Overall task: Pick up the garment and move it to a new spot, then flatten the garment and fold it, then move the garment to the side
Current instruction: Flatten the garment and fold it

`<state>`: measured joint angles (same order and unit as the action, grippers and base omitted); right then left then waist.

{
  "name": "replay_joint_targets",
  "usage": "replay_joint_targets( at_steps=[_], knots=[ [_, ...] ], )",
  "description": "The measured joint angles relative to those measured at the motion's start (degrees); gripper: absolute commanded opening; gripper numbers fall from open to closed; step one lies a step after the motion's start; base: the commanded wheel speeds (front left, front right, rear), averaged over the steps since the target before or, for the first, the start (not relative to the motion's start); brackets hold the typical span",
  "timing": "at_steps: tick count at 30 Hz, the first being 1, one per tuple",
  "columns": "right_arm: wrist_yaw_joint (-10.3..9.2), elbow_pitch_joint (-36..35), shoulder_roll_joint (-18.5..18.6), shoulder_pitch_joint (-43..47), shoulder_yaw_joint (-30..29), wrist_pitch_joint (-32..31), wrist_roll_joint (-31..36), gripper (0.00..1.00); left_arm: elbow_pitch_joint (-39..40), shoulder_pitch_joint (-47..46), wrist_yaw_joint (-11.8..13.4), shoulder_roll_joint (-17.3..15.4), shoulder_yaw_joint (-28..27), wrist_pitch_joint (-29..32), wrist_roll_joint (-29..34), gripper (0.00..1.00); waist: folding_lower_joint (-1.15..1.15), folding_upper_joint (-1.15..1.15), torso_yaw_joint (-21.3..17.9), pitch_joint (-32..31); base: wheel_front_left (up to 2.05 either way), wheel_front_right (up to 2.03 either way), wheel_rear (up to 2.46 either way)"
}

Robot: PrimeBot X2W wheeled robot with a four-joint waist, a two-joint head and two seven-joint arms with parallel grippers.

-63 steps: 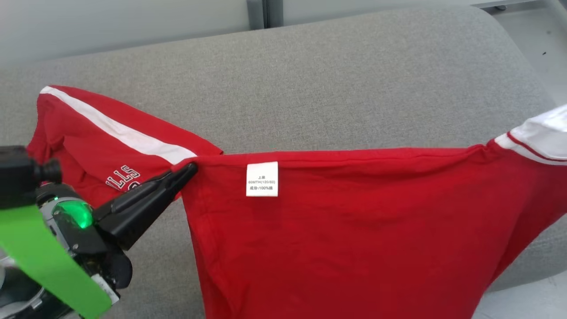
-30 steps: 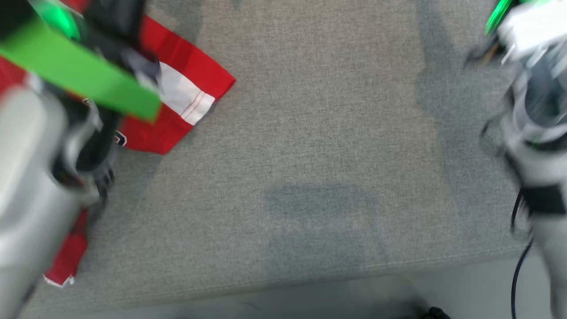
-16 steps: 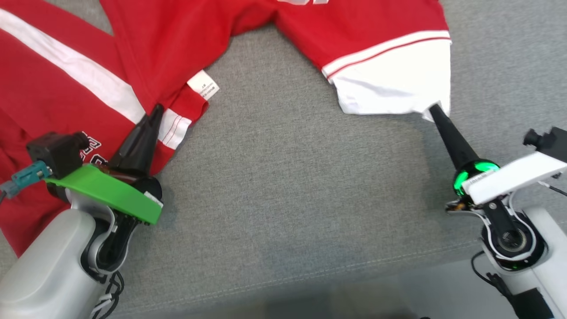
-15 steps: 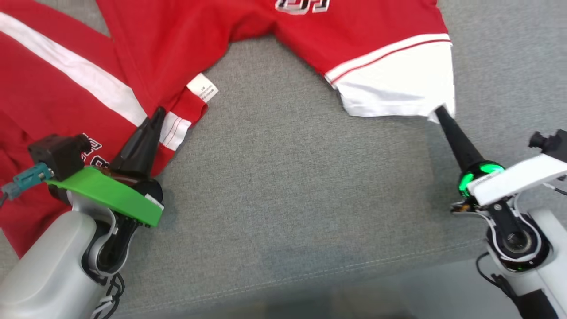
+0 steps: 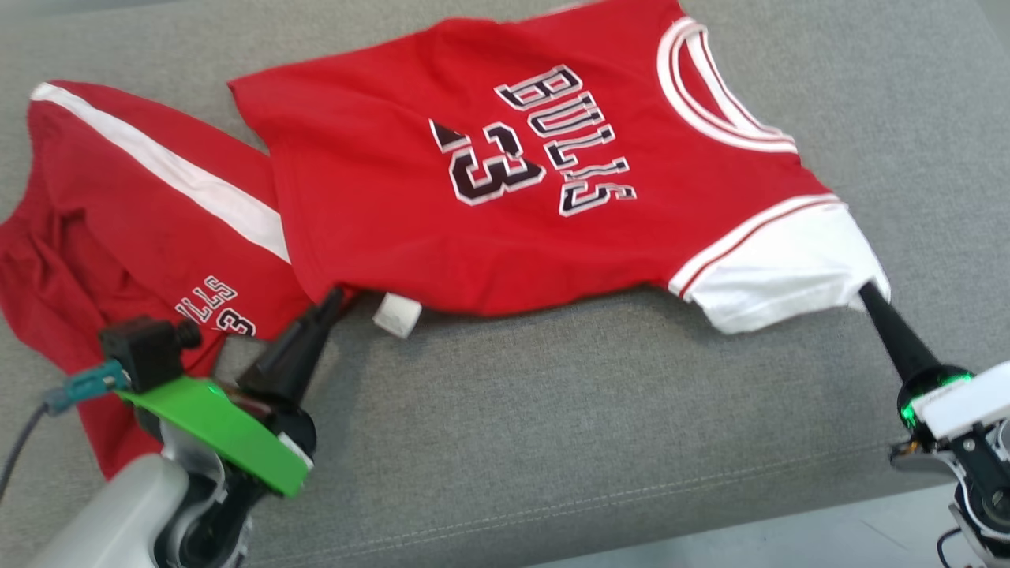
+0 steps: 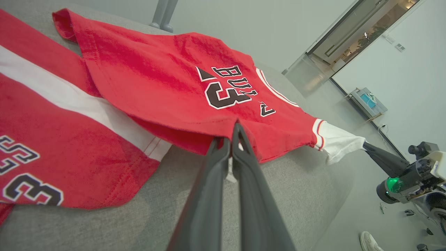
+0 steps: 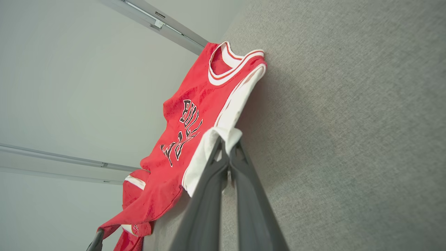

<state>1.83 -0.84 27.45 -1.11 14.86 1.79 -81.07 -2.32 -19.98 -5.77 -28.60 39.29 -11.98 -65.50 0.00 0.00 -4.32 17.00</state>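
Over grey cushion (image 5: 552,410), left hand (image 5: 335,296) and right hand (image 5: 864,288), closed, pinch the garment (image 5: 442,197).

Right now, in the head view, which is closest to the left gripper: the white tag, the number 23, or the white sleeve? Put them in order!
From the left gripper, shut on the edge of the garment:
1. White tag, right beside its tip.
2. Number 23, mid-shirt, farther up.
3. White sleeve, far right, pinched by the right gripper.
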Motion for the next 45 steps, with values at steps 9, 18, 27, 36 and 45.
replay_joint_targets(
  at_steps=[9, 18, 27, 36, 45],
  knots=[
    [-0.45, -1.65, 1.25, 7.58, -0.35, -1.78, -3.21, 0.0, 5.39, 9.12, 0.96, -3.47, 2.83, 5.42, -5.53, 0.0, 0.0, 0.0, 2.53, -4.19, 0.0, 0.0, 0.0],
    [-1.02, -2.79, 2.01, 13.9, -0.89, -1.97, -4.41, 0.0, 7.81, 13.58, 2.86, -5.73, 2.71, 6.42, -6.54, 0.0, 0.0, 0.0, 3.49, -3.79, 0.0, 0.0, 0.0],
    [-1.35, -2.31, 3.21, 17.98, -1.32, -2.34, -5.22, 0.0, 9.87, 16.13, 3.69, -7.19, 2.9, 7.24, -8.43, 0.0, 0.0, 0.0, 3.4, -2.79, 0.0, 0.0, 0.0],
    [2.05, -7.47, 4.45, 20.52, -2.54, -4.1, -9.14, 0.0, 14.62, 17.08, 3.78, -9.62, 1.58, 7.21, -9.0, 0.0, 0.0, 0.0, 3.53, -2.05, 0.0, 0.0, 0.0],
    [1.68, -5.14, 6.53, 24.91, -2.16, -6.04, -9.9, 0.0, 15.23, 20.22, 3.96, -10.8, 2.32, 8.34, -11.43, 0.0, 0.0, 0.0, 3.49, -2.02, 0.0, 0.0, 0.0]
  ],
)
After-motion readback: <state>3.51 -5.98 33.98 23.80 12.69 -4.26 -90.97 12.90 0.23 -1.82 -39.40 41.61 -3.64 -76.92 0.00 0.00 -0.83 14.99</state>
